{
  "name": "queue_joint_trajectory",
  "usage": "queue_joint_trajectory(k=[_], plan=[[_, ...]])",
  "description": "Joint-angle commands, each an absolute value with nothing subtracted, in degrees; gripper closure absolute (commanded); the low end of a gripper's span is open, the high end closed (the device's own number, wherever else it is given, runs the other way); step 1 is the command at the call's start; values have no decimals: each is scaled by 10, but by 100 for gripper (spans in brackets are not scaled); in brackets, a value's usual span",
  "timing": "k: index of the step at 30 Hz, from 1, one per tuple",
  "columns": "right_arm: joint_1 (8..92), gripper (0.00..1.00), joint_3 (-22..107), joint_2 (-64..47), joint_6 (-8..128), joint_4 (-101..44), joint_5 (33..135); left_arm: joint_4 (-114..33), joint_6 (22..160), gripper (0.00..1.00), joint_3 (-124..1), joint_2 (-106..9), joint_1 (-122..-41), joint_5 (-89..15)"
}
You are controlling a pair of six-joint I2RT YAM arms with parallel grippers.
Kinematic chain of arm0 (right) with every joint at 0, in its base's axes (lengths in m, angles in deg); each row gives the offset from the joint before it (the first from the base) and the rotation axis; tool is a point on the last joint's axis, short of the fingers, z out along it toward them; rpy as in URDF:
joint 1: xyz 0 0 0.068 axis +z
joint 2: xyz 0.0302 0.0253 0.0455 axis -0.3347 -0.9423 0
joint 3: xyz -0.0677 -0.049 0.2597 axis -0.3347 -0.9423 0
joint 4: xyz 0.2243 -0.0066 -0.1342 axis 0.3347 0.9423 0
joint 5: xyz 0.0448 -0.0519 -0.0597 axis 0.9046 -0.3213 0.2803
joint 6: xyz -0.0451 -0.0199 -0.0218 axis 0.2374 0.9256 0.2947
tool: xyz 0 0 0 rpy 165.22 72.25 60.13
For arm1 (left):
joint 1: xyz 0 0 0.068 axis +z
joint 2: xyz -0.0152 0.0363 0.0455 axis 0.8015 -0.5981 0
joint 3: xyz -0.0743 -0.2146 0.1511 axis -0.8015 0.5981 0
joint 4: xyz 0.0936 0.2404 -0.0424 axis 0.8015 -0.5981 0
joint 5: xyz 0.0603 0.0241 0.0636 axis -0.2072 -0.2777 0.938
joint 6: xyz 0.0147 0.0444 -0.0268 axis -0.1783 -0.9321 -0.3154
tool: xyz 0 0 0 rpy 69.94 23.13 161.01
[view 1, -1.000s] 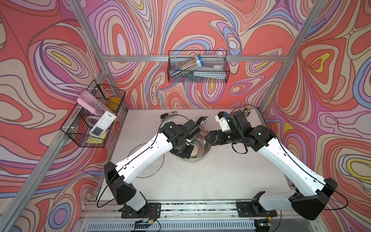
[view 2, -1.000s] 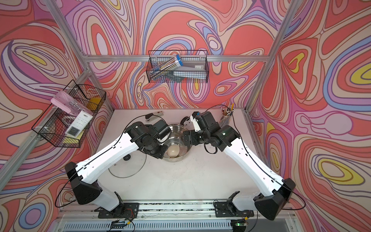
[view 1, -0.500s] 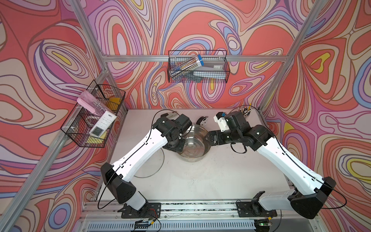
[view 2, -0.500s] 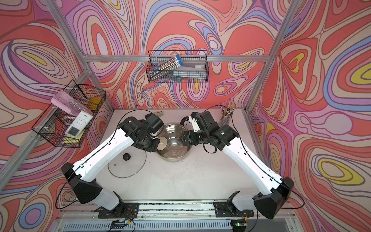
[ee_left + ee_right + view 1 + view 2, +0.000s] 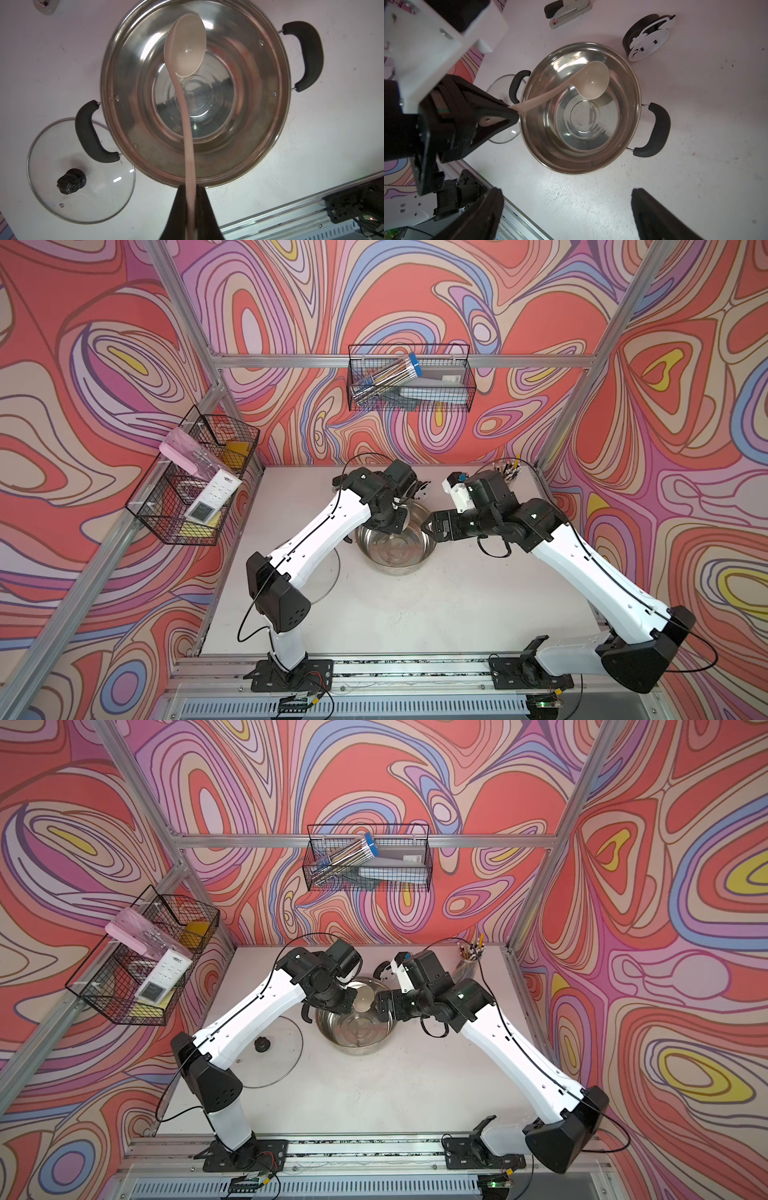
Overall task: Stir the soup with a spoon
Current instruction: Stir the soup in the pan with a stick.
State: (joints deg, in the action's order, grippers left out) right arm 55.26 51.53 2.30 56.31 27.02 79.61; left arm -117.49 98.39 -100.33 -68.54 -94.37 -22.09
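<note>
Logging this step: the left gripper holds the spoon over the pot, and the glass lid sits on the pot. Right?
No. The glass lid lies on the table beside the pot, not on it, as the left wrist view shows. The left gripper does hold the spoon over the pot.

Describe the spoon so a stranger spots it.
Find the round steel pot with black handles on the white table. Over it hangs a cream-white plastic ladle, thin handle pinched by the left gripper. Only it has a deep round bowl.
</note>
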Motion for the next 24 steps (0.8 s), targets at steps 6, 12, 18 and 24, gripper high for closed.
queue_joint_trajectory(k=[6,12,18,24], plan=[[554,2,500,34,570,271,778,-1143,965,100,-946,-651,-978,-301],[555,2,495,32,568,261,787,-1137,988,100,-857,-577,-983,-308],[555,2,489,24,561,248,806,-1174,1009,100,-821,-524,-982,-249],[555,2,489,21,556,238,812,-1216,1014,100,-824,-516,-965,-209]])
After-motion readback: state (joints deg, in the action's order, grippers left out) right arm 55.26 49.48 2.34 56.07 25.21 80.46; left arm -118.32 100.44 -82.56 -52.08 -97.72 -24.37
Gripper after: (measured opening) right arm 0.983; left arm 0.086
